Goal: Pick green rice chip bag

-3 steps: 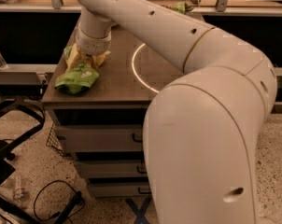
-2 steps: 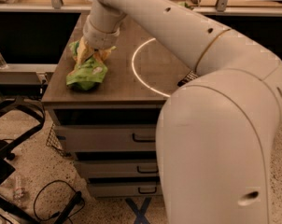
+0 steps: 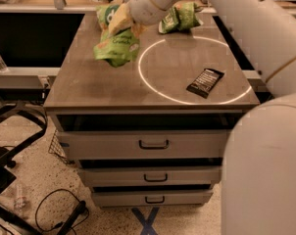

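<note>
The green rice chip bag (image 3: 116, 47) is a wrinkly light-green foil bag at the back left of the table top (image 3: 89, 89). Its darker green end with the white logo (image 3: 107, 12) points up behind the gripper. My gripper (image 3: 120, 22), with yellowish fingers, comes down from the white arm (image 3: 246, 13) and is shut on the bag's middle. The bag hangs tilted from it, with the lower end clear of the table surface.
Two smaller, darker green packets (image 3: 180, 16) lie at the back of the table. A flat black wrapper (image 3: 205, 82) lies at the right, inside a white ring. Drawers (image 3: 153, 144) are below. A black chair base (image 3: 11, 146) and cables (image 3: 60, 214) are on the floor at the left.
The bag lay flat near the table's left edge with the gripper on it. Now it is gripped and tilted up. The arm has swung to the right, uncovering the table.
</note>
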You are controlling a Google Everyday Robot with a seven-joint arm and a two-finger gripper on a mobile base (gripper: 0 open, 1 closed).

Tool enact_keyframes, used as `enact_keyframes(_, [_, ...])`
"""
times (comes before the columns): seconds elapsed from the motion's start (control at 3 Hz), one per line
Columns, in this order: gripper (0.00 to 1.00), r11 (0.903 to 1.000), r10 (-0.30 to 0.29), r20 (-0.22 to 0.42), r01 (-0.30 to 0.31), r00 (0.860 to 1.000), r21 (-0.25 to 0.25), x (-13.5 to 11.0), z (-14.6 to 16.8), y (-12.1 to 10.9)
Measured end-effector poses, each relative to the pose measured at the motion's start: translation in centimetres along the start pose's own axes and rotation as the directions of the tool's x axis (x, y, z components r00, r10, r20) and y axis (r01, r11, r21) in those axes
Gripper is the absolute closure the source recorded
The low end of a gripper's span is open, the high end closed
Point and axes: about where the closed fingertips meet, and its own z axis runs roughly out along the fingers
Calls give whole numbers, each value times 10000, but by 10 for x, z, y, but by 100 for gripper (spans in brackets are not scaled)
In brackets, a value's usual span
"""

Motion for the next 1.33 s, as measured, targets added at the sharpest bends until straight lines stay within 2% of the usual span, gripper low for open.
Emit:
enact_keyframes(0.33, [100,9942,246,1061,-132,9941,-1071,-19,-42,-7])
enact_keyframes(0.67, [100,9808,489,1941,-104,9798,-1948,-45,-75,-5])
enact_keyframes(1.0, [100,9769,391,2358,125,9710,-2134,-58,-92,6])
enact_keyframes(1.33, [100,9769,391,2357,125,9711,-2135,-58,-92,6])
